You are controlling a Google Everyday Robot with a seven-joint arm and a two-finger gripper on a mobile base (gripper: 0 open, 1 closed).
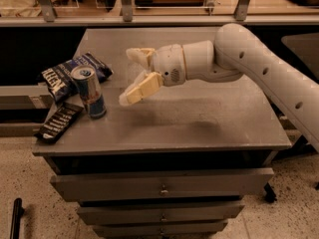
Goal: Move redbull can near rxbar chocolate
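Note:
The redbull can [89, 91] stands upright near the table's left front, blue and silver with a silver top. The rxbar chocolate [58, 122], a flat black wrapper with white lettering, lies just left of the can at the table's front left corner, almost touching it. My gripper [129, 76] is open and empty, hovering to the right of the can with a clear gap between them, its cream fingers [141, 87] spread apart.
A puffy dark blue chip bag [67, 75] lies behind the can at the left edge. The grey table [199, 118] sits on a drawer cabinet [159, 188]. A railing and shelves run behind the table.

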